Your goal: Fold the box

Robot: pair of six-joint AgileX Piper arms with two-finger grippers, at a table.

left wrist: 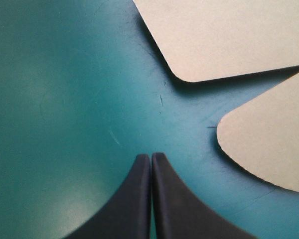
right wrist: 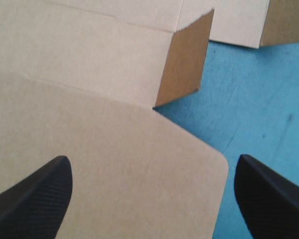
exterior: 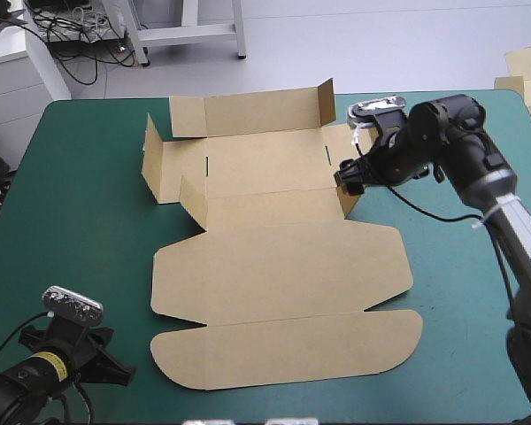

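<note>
**Right gripper open at the box's far right corner; left gripper shut beside the lid**

The box (exterior: 279, 266) lies in the middle of the table (exterior: 80, 204), on the teal-green cover. Its near half, two broad panels with rounded corners, lies flat. Its far half is partly raised: the long far wall stands up, a short tab at that wall's right end is turned upright, and the left side panel stands too.

The right gripper (exterior: 347, 177) sits at the right end of the raised half, well above the board. In its wrist view the right gripper (right wrist: 153, 158) has its black fingers (right wrist: 40, 194) wide apart, clamped on nothing. A flat flap with a rounded corner lies between and under them, and just ahead a low wall ends in a small upright tab (right wrist: 184, 59).

The left gripper (exterior: 115, 367) is near the table's front left corner, clear of the box. Its wrist view shows the left gripper (left wrist: 151, 155) with fingers pressed together over bare cover; the two rounded lid corners (left wrist: 269, 144) lie ahead and to one side, apart from it.

More brown board (exterior: 527, 71) shows at the table's far right corner.
</note>
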